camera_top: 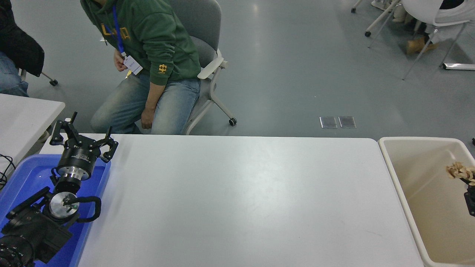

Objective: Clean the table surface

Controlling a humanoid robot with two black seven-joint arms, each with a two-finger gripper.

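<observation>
Tabletop (237, 200), wide, white and round-cornered, is seen filling the middle of the head view, its far edge lying just before a seated person (148, 63) in a green hoodie and jeans. At its left end a blue tray (22, 178) is placed, and above that tray the left gripper (83, 142) is held on its black arm, the fingers (59, 131) being spread apart with nothing between them. Just beyond the right end of the tabletop a large beige bin (415, 193) is set, its rim close beside the table edge. Over the inside of this bin, at the right border of the view, only a small part of the right gripper (468, 181) can be made out. A wad of crumpled brown paper (459, 171) is seen at its tip, above the bin's floor; the wad is still clenched, though the fingers are partly cut off by the border. At the far left a smaller separate white table (26, 118) is visible, and grey floor lies beyond.
</observation>
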